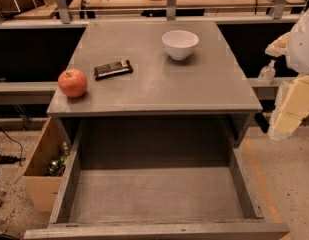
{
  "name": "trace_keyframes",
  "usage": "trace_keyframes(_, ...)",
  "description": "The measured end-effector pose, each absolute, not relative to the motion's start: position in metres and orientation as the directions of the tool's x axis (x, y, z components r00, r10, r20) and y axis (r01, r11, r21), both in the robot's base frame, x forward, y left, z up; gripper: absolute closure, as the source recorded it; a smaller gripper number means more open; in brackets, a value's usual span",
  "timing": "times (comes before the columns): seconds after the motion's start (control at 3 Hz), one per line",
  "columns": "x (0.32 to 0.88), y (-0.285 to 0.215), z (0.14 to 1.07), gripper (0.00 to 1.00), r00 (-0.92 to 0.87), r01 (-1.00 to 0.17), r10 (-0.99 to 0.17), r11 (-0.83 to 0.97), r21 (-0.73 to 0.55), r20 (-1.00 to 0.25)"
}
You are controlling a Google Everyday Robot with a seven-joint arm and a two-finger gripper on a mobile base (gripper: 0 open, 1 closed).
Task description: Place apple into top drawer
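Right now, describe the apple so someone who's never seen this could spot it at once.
Find the grey cabinet with its top drawer open. On the cabinet top, at the front left corner, sits the apple, far from the gripper at the right edge. It is round and red-orange, unlike the flat dark bar beside it and the white bowl.

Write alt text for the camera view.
A round red-orange apple sits at the left edge of a grey cabinet top, above the grey top drawer, open and empty. A white bowl and dark wrapped bar share the top; the gripper hangs far right.
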State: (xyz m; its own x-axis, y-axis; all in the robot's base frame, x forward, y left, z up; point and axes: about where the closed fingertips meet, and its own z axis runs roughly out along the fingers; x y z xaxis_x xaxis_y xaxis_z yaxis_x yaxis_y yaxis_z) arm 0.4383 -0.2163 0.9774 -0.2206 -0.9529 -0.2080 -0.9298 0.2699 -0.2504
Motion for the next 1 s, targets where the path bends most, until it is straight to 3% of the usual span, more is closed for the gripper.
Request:
trace_keyframes(0.67,0.451,-0.209,0.976,0.00,-0.222,-0.917,-0.940,0.292,-0.273,-0.259)
trace_keyframes(1.0,0.473,-0.200,0.948,0.00,-0.272,-0.884,-0.855,0.403,-0.235,-0.442)
